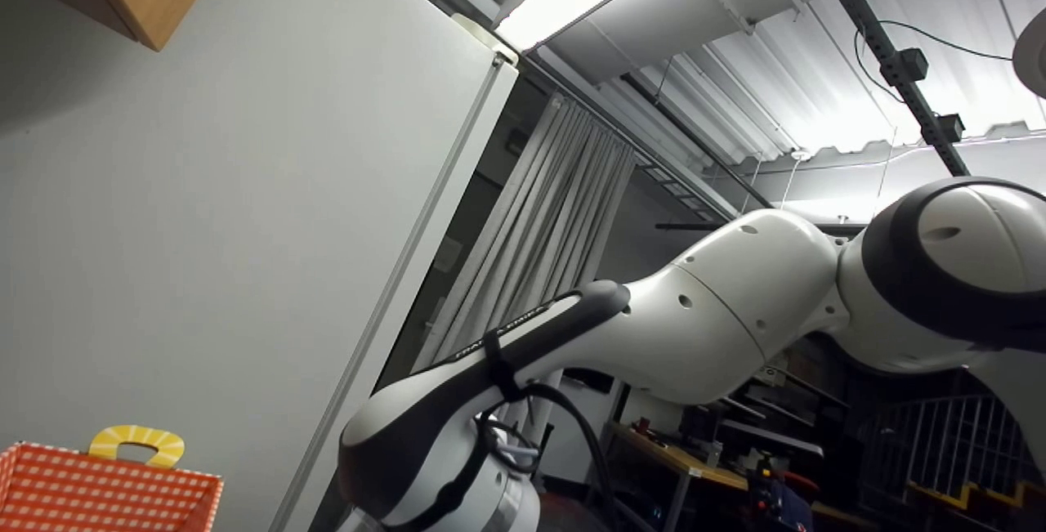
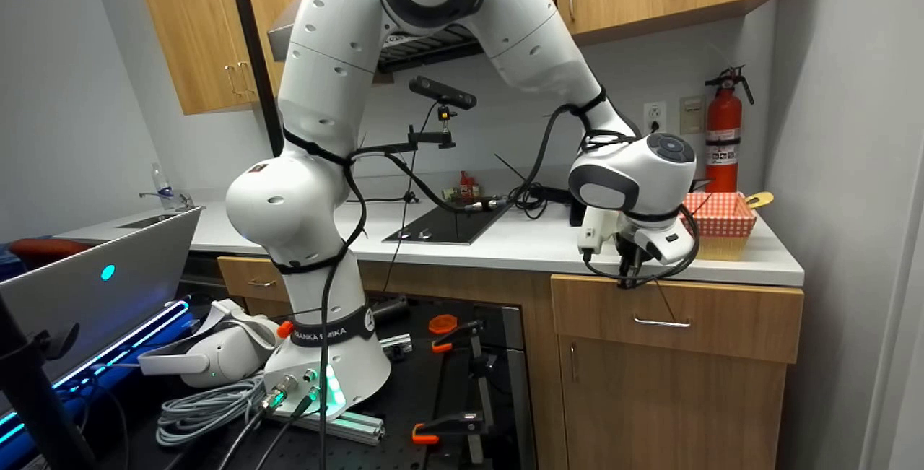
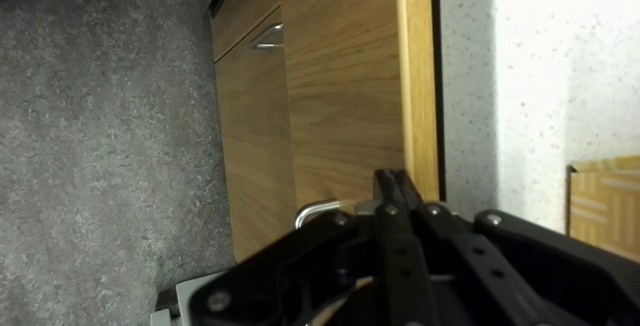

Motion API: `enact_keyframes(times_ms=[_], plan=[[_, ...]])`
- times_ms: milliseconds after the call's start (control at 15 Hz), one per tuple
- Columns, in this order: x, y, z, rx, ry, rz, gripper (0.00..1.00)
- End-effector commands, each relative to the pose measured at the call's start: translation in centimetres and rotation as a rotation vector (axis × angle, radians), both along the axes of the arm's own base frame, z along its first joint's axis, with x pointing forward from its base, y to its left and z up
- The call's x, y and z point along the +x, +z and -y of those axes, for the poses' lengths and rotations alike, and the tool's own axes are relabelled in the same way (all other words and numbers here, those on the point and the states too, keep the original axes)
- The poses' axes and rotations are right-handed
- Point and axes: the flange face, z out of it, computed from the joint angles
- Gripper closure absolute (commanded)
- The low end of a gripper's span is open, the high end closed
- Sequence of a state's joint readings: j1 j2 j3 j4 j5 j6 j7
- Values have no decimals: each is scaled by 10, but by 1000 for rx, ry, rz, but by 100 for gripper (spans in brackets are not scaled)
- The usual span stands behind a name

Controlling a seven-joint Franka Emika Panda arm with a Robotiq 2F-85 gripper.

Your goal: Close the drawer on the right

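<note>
Fingers (image 3: pixel 384 188) pressed together, tips right by the top of the drawer (image 2: pixel 696 304), contact too close to call! That drawer sits beneath the table (image 2: pixel 520 245), front edge, right corner.

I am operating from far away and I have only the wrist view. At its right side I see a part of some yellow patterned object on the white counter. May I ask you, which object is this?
Observer: It seems to be the basket; both exterior views show red-and-white checks on it.
Operator: Thank you. My gripper is closed near the top edge of a drawer. Does there exist a similar one, which my view does not show?
Observer: Yes, in an exterior view a second drawer appears toward the left of the picture, partly behind the robot arm.
</note>
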State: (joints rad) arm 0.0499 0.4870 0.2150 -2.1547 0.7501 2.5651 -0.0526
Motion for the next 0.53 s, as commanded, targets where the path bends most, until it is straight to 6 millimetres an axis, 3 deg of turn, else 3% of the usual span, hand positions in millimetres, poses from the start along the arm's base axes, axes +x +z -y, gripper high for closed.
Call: enact_keyframes(times_ms=[0,467], plan=[[9,5,-10,34,-16,6,100],[11,17,10,64,-52,25,100]])
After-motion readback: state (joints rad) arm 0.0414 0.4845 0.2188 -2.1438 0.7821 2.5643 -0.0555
